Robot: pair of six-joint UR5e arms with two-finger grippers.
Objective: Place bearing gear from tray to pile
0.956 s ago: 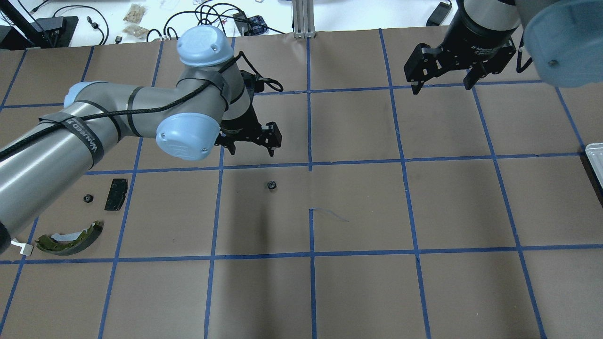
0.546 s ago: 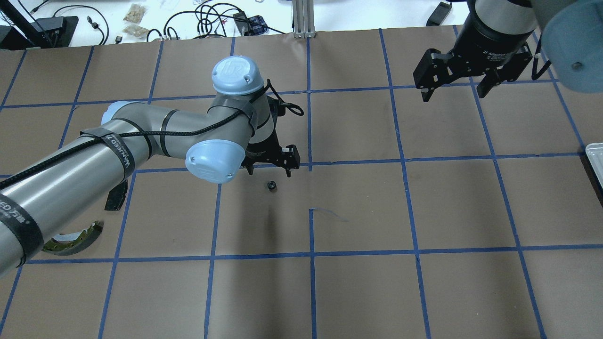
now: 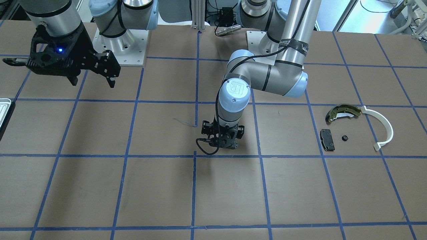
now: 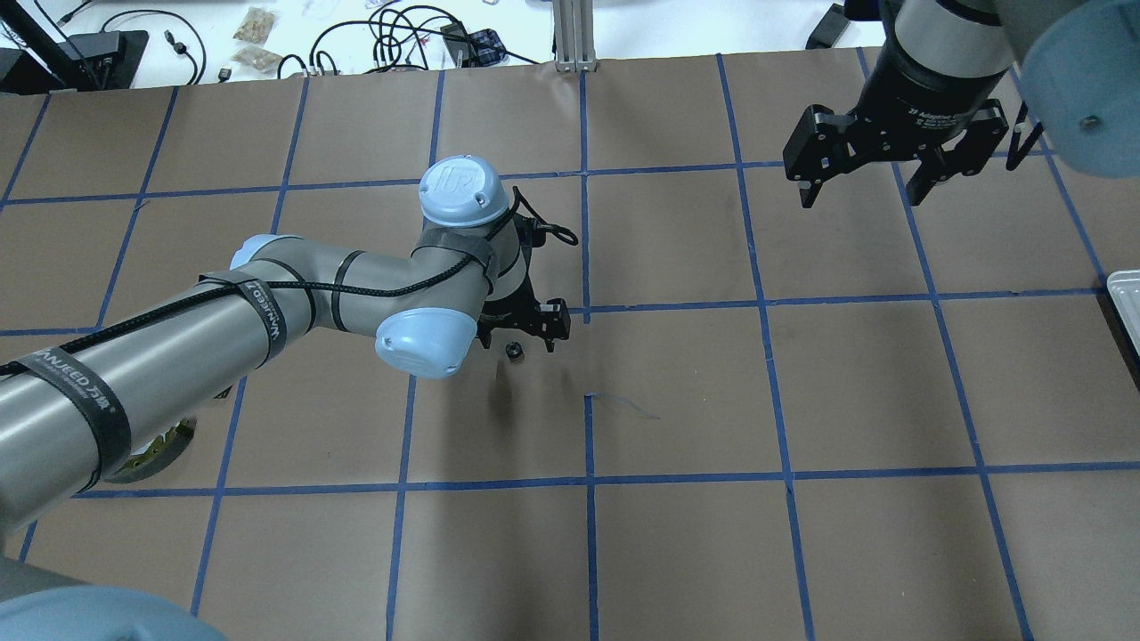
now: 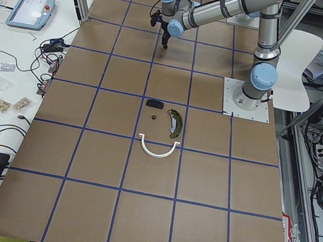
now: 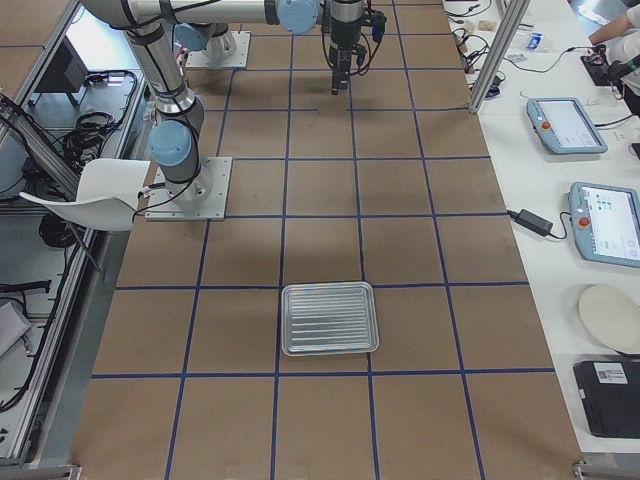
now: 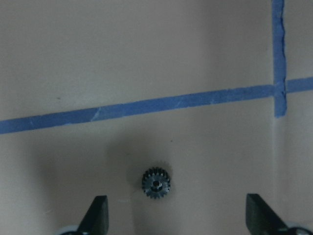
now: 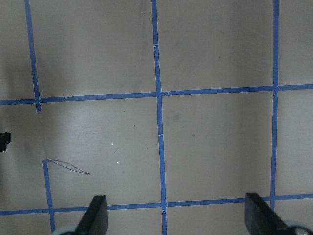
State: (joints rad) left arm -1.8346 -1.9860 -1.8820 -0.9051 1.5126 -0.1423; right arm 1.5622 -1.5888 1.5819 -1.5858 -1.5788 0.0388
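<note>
L claw point(image 7: 176, 197) spread; gear point(image 7: 156, 182) btwn, untouched.

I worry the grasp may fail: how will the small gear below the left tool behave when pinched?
The bearing gear looks rigid, probably metal. Lying flat, it should not roll. Tiny within the wide-open left tool, it could slip or tip.

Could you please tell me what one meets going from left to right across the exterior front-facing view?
tray → right hand → left hand → black rectangular pad → small black gear → white arc strip. The brake shoe is left out, since it spans both pad and gear.
</note>
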